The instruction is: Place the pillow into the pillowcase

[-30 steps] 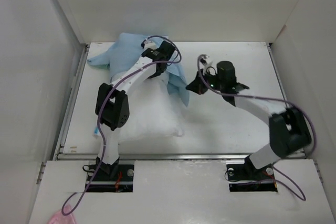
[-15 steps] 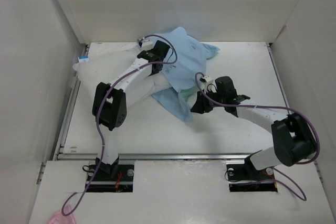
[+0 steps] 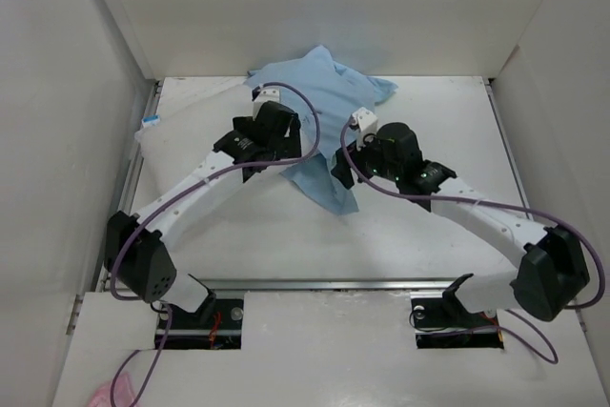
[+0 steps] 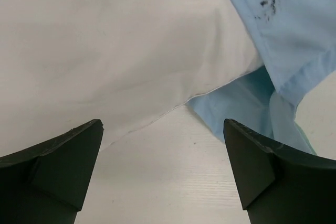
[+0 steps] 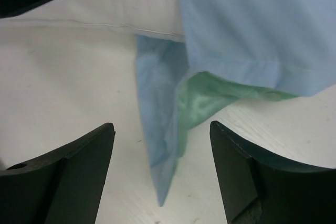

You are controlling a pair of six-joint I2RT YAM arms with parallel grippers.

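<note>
Pillow [image 4: 105, 40] is lying plump and soft, its right end seemingly tucking into the limp pillowcase [image 5: 247, 19]. Left gripper [image 4: 163, 125] and right gripper [image 5: 161, 126] are both hanging wide apart, gripping nothing, beside the pillow's near edge. Thin case is likely slipping easily, so pinching the mint-lined mouth hem [image 5: 231, 72] beside the pillow is looking best.

White table [image 3: 429, 235], plain white walls [image 3: 315, 7], even light
</note>
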